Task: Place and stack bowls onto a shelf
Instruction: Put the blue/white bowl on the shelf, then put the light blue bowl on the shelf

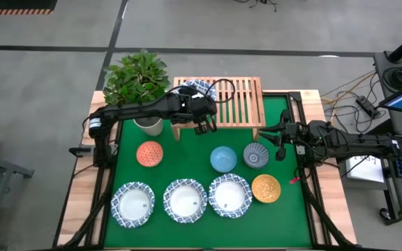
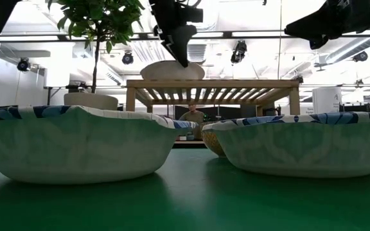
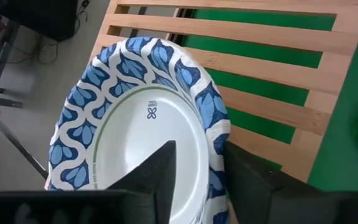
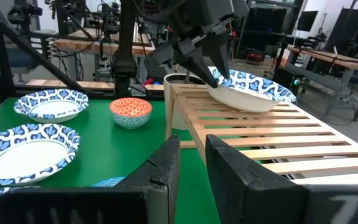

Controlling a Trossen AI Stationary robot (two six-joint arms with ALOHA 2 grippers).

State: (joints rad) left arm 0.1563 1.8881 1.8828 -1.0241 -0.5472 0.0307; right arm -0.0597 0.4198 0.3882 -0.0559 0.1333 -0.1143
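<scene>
A wide white bowl (image 1: 194, 88) with a blue-patterned rim rests bottom-down on the left end of the light-wood shelf (image 1: 239, 104). My left gripper (image 3: 197, 163) is open and slants down at this bowl, one finger over its inside and one outside its rim; the right wrist view also shows this gripper (image 4: 219, 73) at the bowl (image 4: 253, 93). On the green mat lie three more wide white bowls (image 1: 185, 201) and the orange-red (image 1: 150, 153), light blue (image 1: 223, 159), dark patterned (image 1: 255, 155) and yellow (image 1: 266, 188) bowls. At the table's right, my right gripper (image 4: 192, 165) waits level, slightly open, with nothing in it. My left gripper has its open fingers astride the bowl's rim (image 3: 216, 155), one finger (image 3: 160, 177) inside the bowl and one outside, slanting down from the table's left. I cannot tell whether either finger touches the rim. The bowl sits on the shelf's slats.
A potted plant (image 1: 139, 80) in a white pot (image 1: 149, 125) stands just left of the shelf, under my left arm. The middle and right of the shelf's slats (image 4: 272, 149) lie bare. The wide bowls line the near edge, with the yellow one at the right end of their row, and the other small ones lie between them and the shelf.
</scene>
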